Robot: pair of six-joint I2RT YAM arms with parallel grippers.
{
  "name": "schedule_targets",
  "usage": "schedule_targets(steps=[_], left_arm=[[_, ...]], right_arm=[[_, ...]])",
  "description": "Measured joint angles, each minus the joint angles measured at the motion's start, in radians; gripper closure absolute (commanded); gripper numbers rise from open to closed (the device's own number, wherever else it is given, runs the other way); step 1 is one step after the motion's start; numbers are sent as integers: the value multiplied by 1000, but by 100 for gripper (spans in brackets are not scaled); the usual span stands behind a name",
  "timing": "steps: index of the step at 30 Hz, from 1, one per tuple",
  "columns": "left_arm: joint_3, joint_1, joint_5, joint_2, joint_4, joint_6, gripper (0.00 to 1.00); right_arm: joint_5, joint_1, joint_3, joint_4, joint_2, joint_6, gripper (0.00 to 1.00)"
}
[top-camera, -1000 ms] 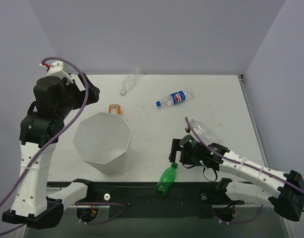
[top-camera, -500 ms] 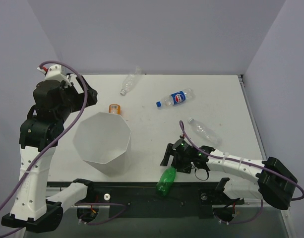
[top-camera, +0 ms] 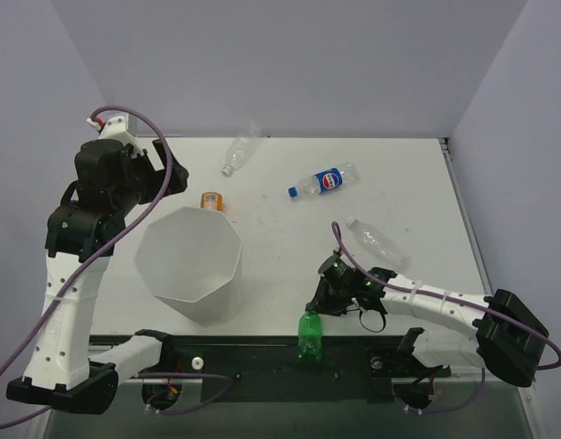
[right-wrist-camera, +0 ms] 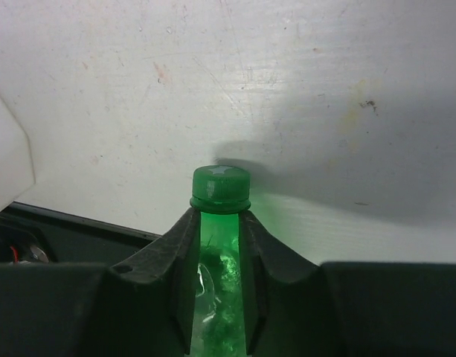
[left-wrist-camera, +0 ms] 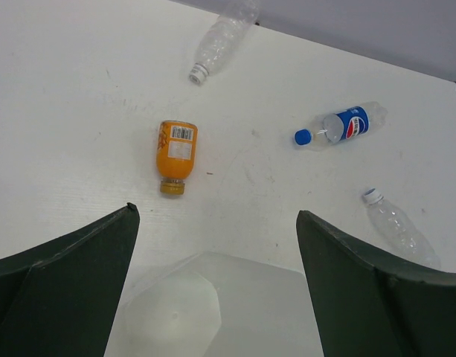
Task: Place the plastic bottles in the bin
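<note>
The right gripper (right-wrist-camera: 221, 216) is clamped on the neck of the green bottle (right-wrist-camera: 221, 190), one finger pressed to each side just below the cap. The picture's bottom edge cuts off the lower part of the bottle in the wrist view. From above, the green bottle (top-camera: 308, 334) sits at the near edge of the table (top-camera: 280, 238), its base over the dark rail (top-camera: 262, 370); whether it rests there cannot be told. The left gripper (left-wrist-camera: 216, 214) hangs spread wide and empty above the bin (top-camera: 202, 306), whose rim (left-wrist-camera: 213, 297) is cut off below. The bin hides part of the orange bottle (top-camera: 211, 200), which lies flat just behind it. The blue-label bottle (top-camera: 324, 180), the far clear bottle (top-camera: 241, 151) and the second clear bottle (top-camera: 376, 240) lie on the table, well apart.
</note>
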Motion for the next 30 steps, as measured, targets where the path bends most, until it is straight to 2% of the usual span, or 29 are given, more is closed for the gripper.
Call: schedule_targets(steps=[10,11,12,13,14,16,25,30], left_arm=[[0,0,2,-9,-26,27,2],[0,0,0,-13,-27,29,2],[0,0,-1,-16,-29,31,2],[0,0,-2,-19,-30,34,2],[0,0,-2,-22,-31,35,2],[0,0,-2,-25,-35,36,2],[0,0,-2,-25,-39,43,2],[0,0,-5,-31,-40,45,2]], right_arm=[[52,1,120,-103,-20,-48,98],[61,1,135,-112,-19,-57,94],[69,1,148,-119,-16,-65,80],[77,1,164,-130,-11,-76,71],[83,1,177,-139,-2,-85,54],[92,1,196,-155,24,-105,47],[80,16,213,-196,174,-154,46],[55,55,235,-199,241,-181,42]])
